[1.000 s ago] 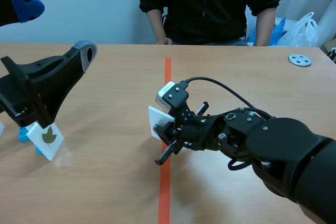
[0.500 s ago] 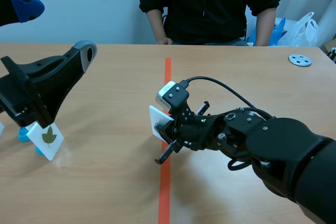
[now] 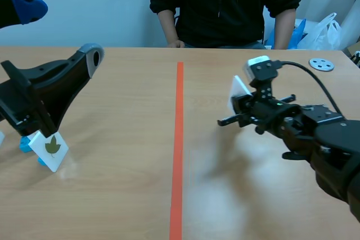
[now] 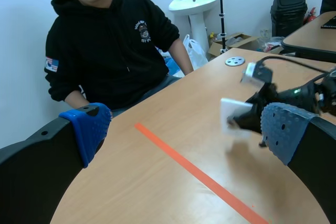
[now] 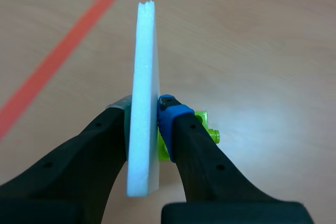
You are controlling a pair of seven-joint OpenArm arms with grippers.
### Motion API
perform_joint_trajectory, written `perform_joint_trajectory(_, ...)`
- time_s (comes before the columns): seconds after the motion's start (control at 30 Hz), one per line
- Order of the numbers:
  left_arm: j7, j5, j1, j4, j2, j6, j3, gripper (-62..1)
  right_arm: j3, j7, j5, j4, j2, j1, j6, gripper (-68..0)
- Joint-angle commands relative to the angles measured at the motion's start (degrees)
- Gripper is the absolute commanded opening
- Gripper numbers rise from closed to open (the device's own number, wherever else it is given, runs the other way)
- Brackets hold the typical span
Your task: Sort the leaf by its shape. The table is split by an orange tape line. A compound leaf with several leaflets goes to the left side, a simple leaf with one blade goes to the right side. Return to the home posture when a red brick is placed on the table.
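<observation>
**1. R pincer** [image 5: 143, 116]: two thick matte-black fingers. One tip carries a blue pad [image 5: 169, 116]; the other pad is hidden. Clamped hard on item 2, fingers parted only by the slab's thickness.

**2. White foam slab** [image 5: 144, 72]: thin, flat, fine-grained, w/ a ragged top corner. Stands upright betw. the R pincer's fingers, edge-on, projecting ahead of the tips. In the scene view it is held off the tabletop, on the right of item 5. The leaf face can't be read in any view, so leaf shape: cannot tell. A lime-green plastic piece [image 5: 202, 129], glossy and knobbed, sits just behind the slab, beside the blue pad.

**3. L pincer** [image 4: 185, 129]: fingers wide apart, gripping nothing. Pads are soft, blue and dotted.

**4. White square tile** [image 3: 50, 149]: dark-green lobed leaf print, tilted on a blue base. Under the left arm, well apart from the R pincer.

**5. Orange tape line** [image 3: 178, 139]: flat, straight strip ahead of the L pincer.

**6. Wood-grain tabletop** [image 3: 112, 195]: smooth, light brown.

**7. Misc.:**
- Person in black hoodie [image 3: 225, 4], seated across the table.
- Grey round metal disc w/ holes [image 3: 321, 64], beyond the R pincer.
</observation>
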Motion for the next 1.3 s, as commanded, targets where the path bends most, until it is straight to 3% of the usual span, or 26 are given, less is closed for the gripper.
perform_joint_trajectory(0.0,-0.87,-0.59,-0.46,1.42,-0.22,0.09,0.17,0.4,1.9,0.68,0.81,0.9,1.97,-0.7,-0.96,-61.2)
perform_joint_trajectory(0.47,-0.83,-0.59,0.04,1.42,-0.22,0.09,0.15,0.4,21.44,1.53,6.95,0.9,6.21,-11.82,-0.96,-61.1)
perform_joint_trajectory(0.77,-0.87,-0.59,0.02,1.42,-0.22,0.09,0.15,0.4,23.23,3.02,6.91,0.9,6.19,-13.88,-1.14,-59.8)
perform_joint_trajectory(0.83,-0.85,-0.59,0.02,1.42,-0.22,0.09,0.15,0.4,23.23,3.32,6.91,0.92,6.19,-13.86,-2.03,-54.3)
perform_joint_trajectory(1.0,-0.85,-0.59,0.02,1.42,-0.22,0.09,0.15,0.4,23.23,3.3,6.91,1.09,6.23,-13.9,-2.45,-27.8)
perform_joint_trajectory(1.07,-0.85,-0.59,0.02,1.42,-0.22,0.09,0.15,0.4,23.23,3.28,6.91,1.46,6.23,-13.9,-2.45,-20.5)
perform_joint_trajectory(1.13,-0.85,-0.59,0.02,1.42,-0.22,0.09,0.15,0.4,23.23,3.28,6.88,2.19,6.4,-14.03,-2.38,-17.0)
perform_joint_trajectory(1.27,-0.85,-0.59,0.02,1.42,-0.24,0.09,0.15,0.4,24.02,2.8,6.4,5.79,7.32,-15.04,-2.43,-16.9)
